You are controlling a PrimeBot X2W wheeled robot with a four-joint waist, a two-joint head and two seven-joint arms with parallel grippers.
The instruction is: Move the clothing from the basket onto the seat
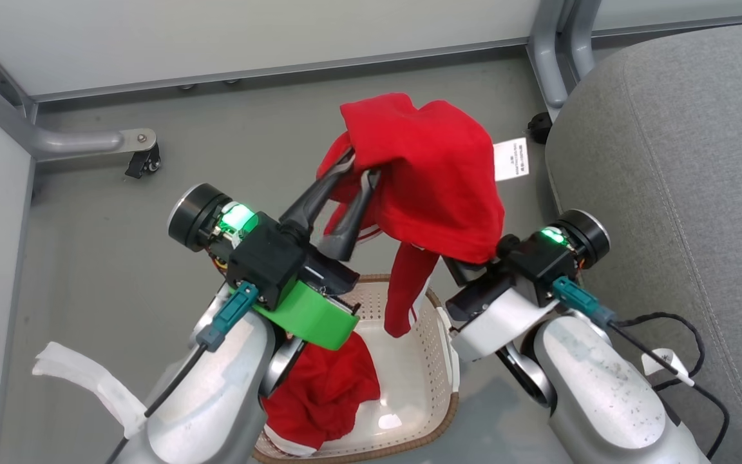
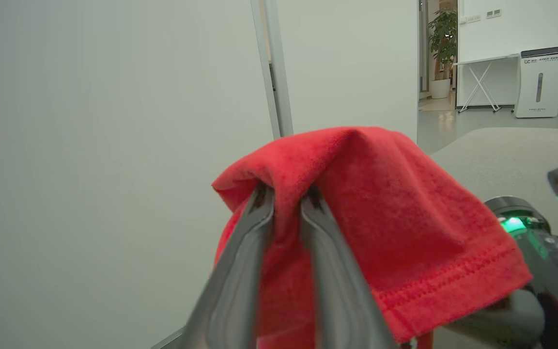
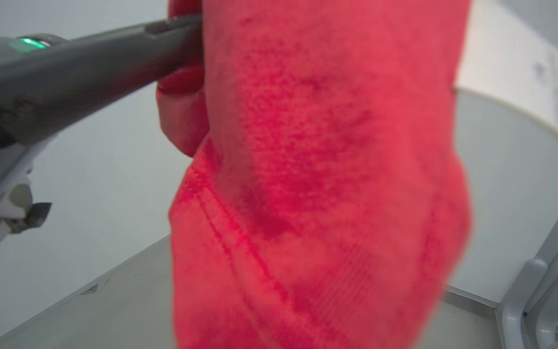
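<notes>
My left gripper (image 1: pixel 359 169) is opening on a fold of the red garment (image 1: pixel 435 174), held above the grey floor (image 1: pixel 107 270) — its tail dangles into the basket (image 1: pixel 451 380). The right gripper (image 1: pixel 503 250) sits under the cloth; I cannot tell its state. The second garment (image 1: pixel 326 393) fills the basket's left end; the seat (image 1: pixel 680 161) stands right.

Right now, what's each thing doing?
basket, upright.
other garment, crumpled inside the basket.
lifted garment, held up above the basket, one end dangling toward it.
seat, no clothes on the part in view.
left gripper, jaws opening on the lifted garment.
right gripper, under the lifted garment, its state can't be told.
</notes>
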